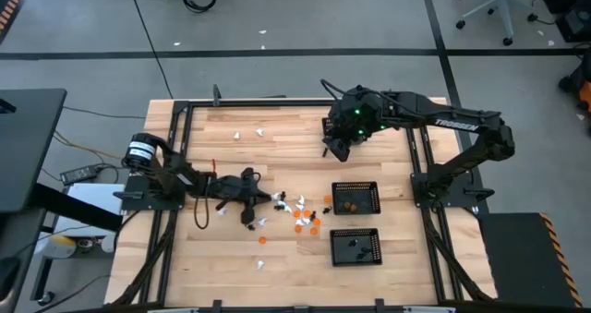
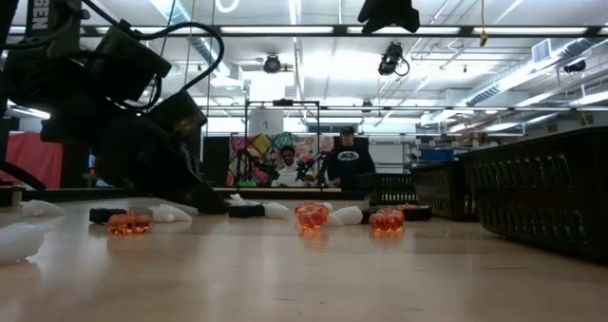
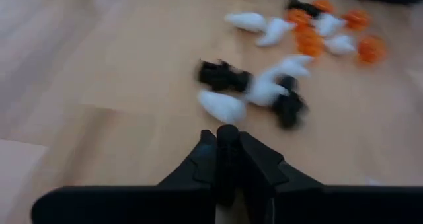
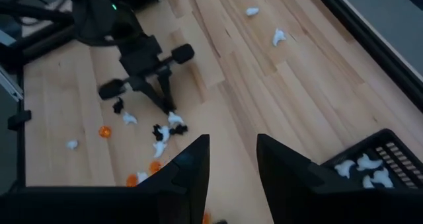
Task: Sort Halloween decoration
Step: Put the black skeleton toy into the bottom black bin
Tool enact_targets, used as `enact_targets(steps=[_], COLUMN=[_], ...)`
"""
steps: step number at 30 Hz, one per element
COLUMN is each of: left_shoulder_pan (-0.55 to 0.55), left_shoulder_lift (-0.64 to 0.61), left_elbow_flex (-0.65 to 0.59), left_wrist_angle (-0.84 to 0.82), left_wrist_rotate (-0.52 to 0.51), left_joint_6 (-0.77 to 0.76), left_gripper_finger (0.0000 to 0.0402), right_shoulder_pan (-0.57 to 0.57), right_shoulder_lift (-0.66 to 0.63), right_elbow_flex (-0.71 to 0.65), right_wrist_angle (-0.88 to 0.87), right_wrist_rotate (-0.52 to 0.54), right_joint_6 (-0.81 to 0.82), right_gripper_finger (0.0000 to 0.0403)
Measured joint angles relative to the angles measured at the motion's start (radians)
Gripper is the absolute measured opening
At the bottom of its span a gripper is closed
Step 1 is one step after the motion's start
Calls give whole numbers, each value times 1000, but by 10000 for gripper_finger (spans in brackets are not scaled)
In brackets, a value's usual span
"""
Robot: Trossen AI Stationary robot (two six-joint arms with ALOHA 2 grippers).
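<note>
The Halloween decoration lies scattered mid-table: white, black and orange figures, with two white ones farther back. In the left wrist view a white figure, black ones and orange ones lie on the wood just ahead of my fingers. My left gripper is low at the left edge of the cluster, its fingers drawn together on a small black lump. My right gripper hangs open and empty high over the far right of the table. My left gripper pinches a small black figure between its two fingertips, coming in slanting down from the table's left. Only the figure's rounded top shows past the fingers; whether it still touches the wood cannot be seen.
Two black mesh trays stand right of the cluster, one with orange figures and one nearer with black figures. A third tray with white figures shows below my right gripper. A black frame rims the table. People stand in the room behind.
</note>
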Motion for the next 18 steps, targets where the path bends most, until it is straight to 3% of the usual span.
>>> enact_targets(steps=[8, 12, 15, 18], left_shoulder_pan=[-21, -21, -21, -21], left_shoulder_lift=[-64, -65, -62, -62], left_elbow_flex=[2, 58, 151, 283], left_wrist_angle=[97, 112, 45, -123], left_wrist_rotate=[6, 67, 129, 187], left_joint_6=[125, 154, 232, 313], left_gripper_finger=[44, 44, 44, 44], right_shoulder_pan=[-13, -12, -17, -32], right_shoulder_lift=[-25, -27, -28, -39], right_elbow_flex=[0, 0, 0, 0], right_wrist_angle=[-31, -32, -42, -61], right_wrist_rotate=[25, 26, 26, 26], right_joint_6=[-9, -18, -21, -28], right_gripper_finger=[130, 130, 130, 130])
